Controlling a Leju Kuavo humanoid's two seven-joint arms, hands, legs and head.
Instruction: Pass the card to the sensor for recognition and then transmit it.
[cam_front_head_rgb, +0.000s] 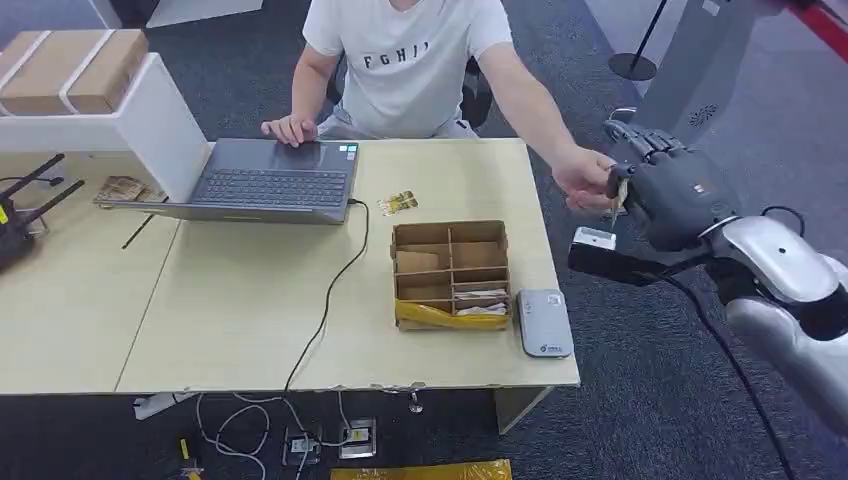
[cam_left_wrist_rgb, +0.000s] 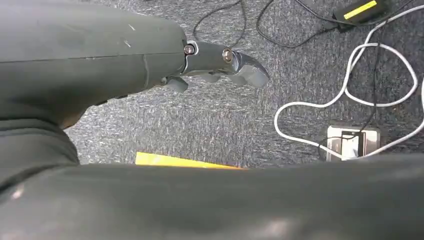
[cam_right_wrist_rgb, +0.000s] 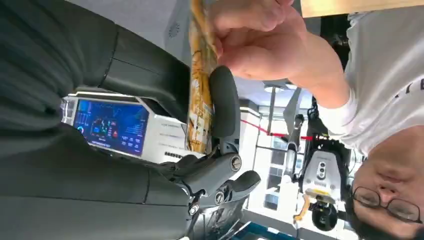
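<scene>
My right hand (cam_front_head_rgb: 668, 192) is raised off the table's right edge and pinches a yellowish card (cam_front_head_rgb: 617, 201) edge-on. In the right wrist view the card (cam_right_wrist_rgb: 200, 90) sits between my thumb (cam_right_wrist_rgb: 225, 102) and the dark fingers behind it. A person's hand (cam_front_head_rgb: 582, 180) reaches across and grips the card's other end (cam_right_wrist_rgb: 250, 45). The grey-white card sensor (cam_front_head_rgb: 543, 322) lies flat on the table's front right corner, below and left of my right hand. My left hand (cam_left_wrist_rgb: 220, 62) hangs beside my body above the carpet, fingers apart and holding nothing.
A compartmented cardboard box (cam_front_head_rgb: 450, 272) stands left of the sensor. Another card (cam_front_head_rgb: 398, 204) lies behind it, and an open laptop (cam_front_head_rgb: 270, 182) with a black cable is at the back. The person sits across the table (cam_front_head_rgb: 240, 300). Cables and a floor socket (cam_left_wrist_rgb: 350, 142) lie underfoot.
</scene>
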